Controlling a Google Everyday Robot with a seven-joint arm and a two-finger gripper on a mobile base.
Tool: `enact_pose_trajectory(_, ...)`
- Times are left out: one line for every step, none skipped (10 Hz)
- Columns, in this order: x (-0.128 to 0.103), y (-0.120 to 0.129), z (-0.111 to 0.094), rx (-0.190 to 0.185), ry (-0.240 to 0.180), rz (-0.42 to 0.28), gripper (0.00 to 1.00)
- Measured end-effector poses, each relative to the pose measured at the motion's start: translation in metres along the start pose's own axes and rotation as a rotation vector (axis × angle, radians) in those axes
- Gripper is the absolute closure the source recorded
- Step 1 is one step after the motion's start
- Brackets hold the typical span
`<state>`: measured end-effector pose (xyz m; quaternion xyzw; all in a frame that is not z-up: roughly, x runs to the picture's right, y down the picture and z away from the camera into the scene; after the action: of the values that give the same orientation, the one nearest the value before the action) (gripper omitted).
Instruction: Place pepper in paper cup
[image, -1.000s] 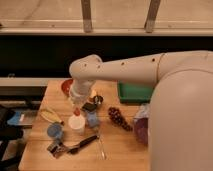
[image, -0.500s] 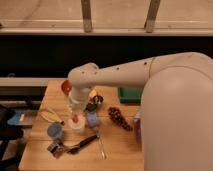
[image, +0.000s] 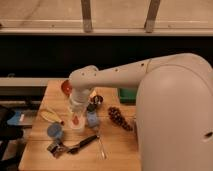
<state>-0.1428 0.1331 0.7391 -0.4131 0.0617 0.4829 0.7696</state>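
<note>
The claw (image: 76, 116) hangs straight over the paper cup (image: 77, 125) near the middle of the tabletop (image: 120, 147), and the pepper (image: 75, 120) shows as a small red-orange sliver right at the cup's mouth, under the claw. Whether the claw is gripping it or has let go I cannot tell.

The pepper looks light, smooth-skinned and somewhat slippery, firm but bruisable; a gentle pinch across its mid-body would suit best. The cup is light too and could tip if nudged.

Counted: one pepper, one paper cup, one blue cup (image: 54, 131) near left, one grape bunch (image: 120, 118) to the right, one orange-red bowl (image: 66, 87) far left.
</note>
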Motion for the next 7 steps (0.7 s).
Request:
enact_pose_trajectory(0.0007, -0.0029, 0.0024, -0.002, 0.006, 0.008, 0.95)
enact_pose_trajectory(0.0015, -0.004, 0.0054, -0.004, 0.013, 0.012, 0.83)
enact_pose_trajectory(0.0018, -0.0035, 0.0071, -0.005, 0.017, 0.011, 0.78)
enact_pose_trajectory(0.0022, -0.0025, 0.0097, -0.006, 0.023, 0.013, 0.69)
enact_pose_trajectory(0.0031, -0.0035, 0.0114, -0.006, 0.027, 0.018, 0.67)
enact_pose_trajectory(0.0037, -0.0041, 0.0112, -0.006, 0.029, 0.021, 0.66)
enact_pose_trajectory(0.0037, -0.0036, 0.0114, -0.006, 0.029, 0.02, 0.6)
